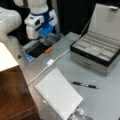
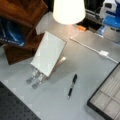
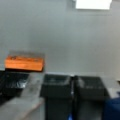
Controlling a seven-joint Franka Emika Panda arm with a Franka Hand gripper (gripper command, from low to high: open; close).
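Observation:
My gripper hangs at the far left edge of the grey table, under the white and blue wrist. Just below it lies a small orange block. In the wrist view the two dark fingers stand pressed together with nothing between them, so the gripper is shut. The orange block lies ahead and to the left of the fingers, apart from them. The same orange block shows at a front view's top, near the arm's blue part.
A white cable with an adapter runs across the table. A white notebook, a black pen and an open grey compartment box lie nearer. A wooden shelf and a lampshade stand beside the notebook.

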